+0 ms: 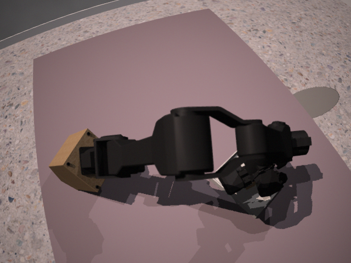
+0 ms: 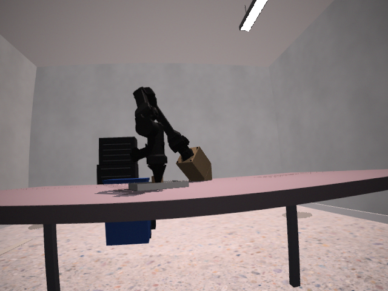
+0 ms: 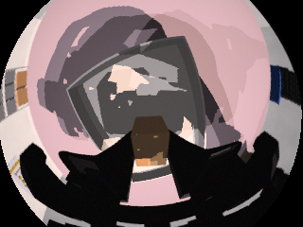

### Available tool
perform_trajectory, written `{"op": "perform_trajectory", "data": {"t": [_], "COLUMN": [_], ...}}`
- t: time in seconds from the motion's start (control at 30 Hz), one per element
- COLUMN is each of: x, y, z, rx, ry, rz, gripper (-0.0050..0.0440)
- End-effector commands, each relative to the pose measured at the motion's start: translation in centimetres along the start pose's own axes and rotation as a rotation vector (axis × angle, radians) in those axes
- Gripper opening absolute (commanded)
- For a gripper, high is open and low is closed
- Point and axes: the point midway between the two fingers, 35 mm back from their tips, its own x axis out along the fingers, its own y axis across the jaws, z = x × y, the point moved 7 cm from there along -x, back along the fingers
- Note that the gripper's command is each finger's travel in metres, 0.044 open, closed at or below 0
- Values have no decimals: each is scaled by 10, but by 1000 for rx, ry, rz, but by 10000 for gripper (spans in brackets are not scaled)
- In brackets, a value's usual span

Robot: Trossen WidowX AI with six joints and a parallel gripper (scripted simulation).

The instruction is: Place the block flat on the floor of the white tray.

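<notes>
The white tray [image 2: 158, 185] lies on the pink table; in the top view the tray [image 1: 252, 198] is mostly hidden under the arm and its shadow. In the wrist view the tray [image 3: 135, 95] shows as a grey-rimmed rectangle straight below. My gripper [image 2: 157, 177] points down over the tray, with its tips close above the tray floor. It is shut on a small brown block [image 3: 151, 142], which sits upright between the fingers. In the top view the gripper [image 1: 250, 181] hangs over the tray and the block is barely visible.
The arm is mounted on a tilted tan wooden box [image 1: 74, 159], also seen in the exterior view [image 2: 194, 165]. A blue bin [image 2: 127, 180] and a black cabinet [image 2: 117, 159] stand behind the table. The table's right edge runs close to the tray.
</notes>
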Motion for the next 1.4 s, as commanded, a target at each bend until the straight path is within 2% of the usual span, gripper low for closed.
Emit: {"op": "perform_trajectory", "data": {"t": [0.0, 0.73, 0.77, 1.37], "x": [-5, -5, -5, -5], "y": [2, 2, 2, 2], "z": [3, 3, 3, 3], "rx": [8, 8, 8, 8], "ry": [-4, -4, -4, -4], "rz": [21, 21, 21, 21], "gripper": [0, 0, 223, 223]}}
